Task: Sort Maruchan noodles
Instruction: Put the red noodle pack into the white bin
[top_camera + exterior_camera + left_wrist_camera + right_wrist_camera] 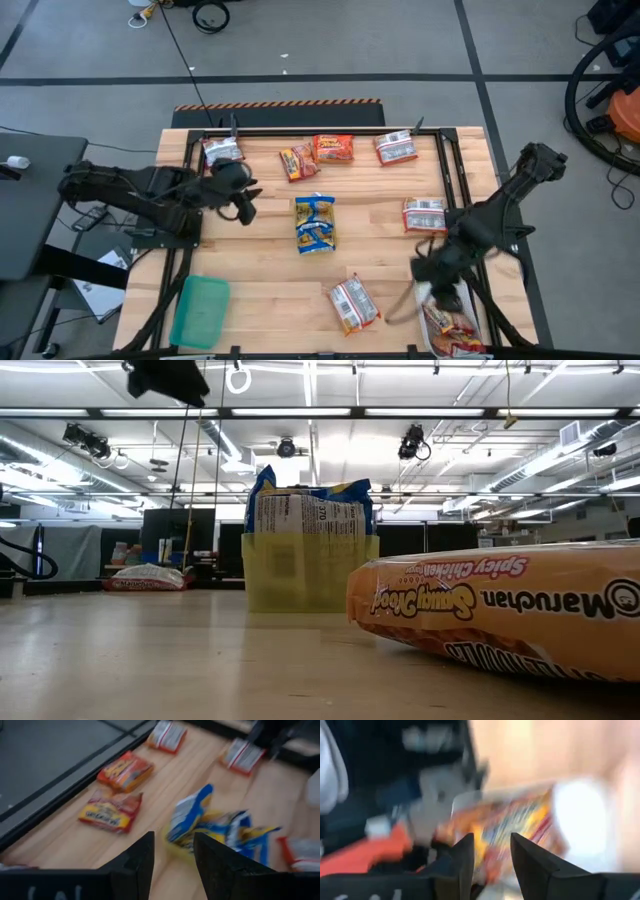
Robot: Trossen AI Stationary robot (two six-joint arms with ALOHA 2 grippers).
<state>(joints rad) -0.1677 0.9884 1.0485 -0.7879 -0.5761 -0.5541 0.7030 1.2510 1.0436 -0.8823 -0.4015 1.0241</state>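
Observation:
The Maruchan noodles lie spread over the wooden table. Two blue-and-yellow packets (315, 222) stand in a yellow tray (300, 585) at the centre. Two orange packets (316, 156) lie toward the far edge. Silver-white packets lie at the far left (222, 150), far right (396, 148), right (425, 215) and near the front (353, 303). My left gripper (172, 855) is open, left of the blue packets (215, 820), with nothing between its fingers. My right gripper (492, 855) hangs open over an orange packet (512, 827) lying in a white tray (440, 335) at the near right corner.
A green tray (200, 310) lies at the near left corner. A black frame (330, 131) runs round the table's far edge and sides. In the low view an orange packet (500, 610) lies close to the camera, filling the right foreground.

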